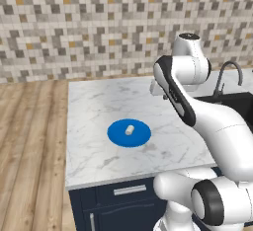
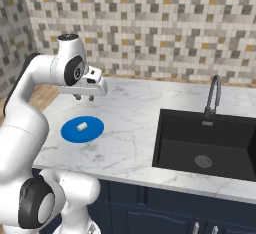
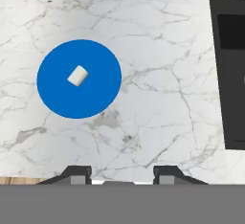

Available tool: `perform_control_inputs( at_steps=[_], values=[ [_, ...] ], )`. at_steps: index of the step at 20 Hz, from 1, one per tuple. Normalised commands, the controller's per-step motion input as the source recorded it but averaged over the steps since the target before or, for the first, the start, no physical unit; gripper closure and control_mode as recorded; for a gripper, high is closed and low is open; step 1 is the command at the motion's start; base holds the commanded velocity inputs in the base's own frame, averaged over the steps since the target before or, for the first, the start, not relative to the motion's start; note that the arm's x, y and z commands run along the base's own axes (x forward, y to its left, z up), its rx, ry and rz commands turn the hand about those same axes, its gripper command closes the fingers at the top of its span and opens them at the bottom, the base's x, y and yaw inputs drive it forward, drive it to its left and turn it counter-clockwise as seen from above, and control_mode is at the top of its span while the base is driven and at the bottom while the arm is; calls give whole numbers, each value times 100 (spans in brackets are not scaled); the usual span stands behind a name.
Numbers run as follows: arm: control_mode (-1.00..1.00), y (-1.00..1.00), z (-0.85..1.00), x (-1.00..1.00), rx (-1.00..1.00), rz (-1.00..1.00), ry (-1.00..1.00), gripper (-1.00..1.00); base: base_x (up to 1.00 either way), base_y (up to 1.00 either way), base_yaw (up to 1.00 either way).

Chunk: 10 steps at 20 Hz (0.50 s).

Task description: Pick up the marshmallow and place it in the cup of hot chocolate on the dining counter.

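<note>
White and tiny, the marshmallow (image 3: 77, 76) lies on its side near the middle of the blue plate (image 3: 52, 98), in the upper left of the hand view. Our gripper (image 3: 122, 174) shows as two dark fingertips (image 3: 79, 174) at the bottom centre of that view, standing apart with nothing between them and bare marble counter (image 3: 158, 98) beneath. So the marshmallow lies up and to the left of the fingers, well apart from them, and we judge that the hand must travel that way and then descend.

Its long axis runs on a diagonal in the hand view, from lower left to upper right, while the gap between our fingertips runs left to right. We judge a turn of the wrist will be needed so the fingers close across its rounded sides.

From the right base view, our gripper (image 2: 84, 97) hangs above the counter, up and slightly right of the plate (image 2: 95, 130). The black sink (image 2: 205, 145) sits far right.
</note>
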Motion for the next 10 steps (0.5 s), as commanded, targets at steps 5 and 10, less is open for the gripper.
perform_control_inputs(
  at_steps=[5, 10],
  values=[
    [-100, 7, -10, 0, 0, 0, 0, -100, 0, 0, 0],
    [-100, 33, -17, 6, 0, -2, 0, -100, 0, 0, 0]
  ],
)
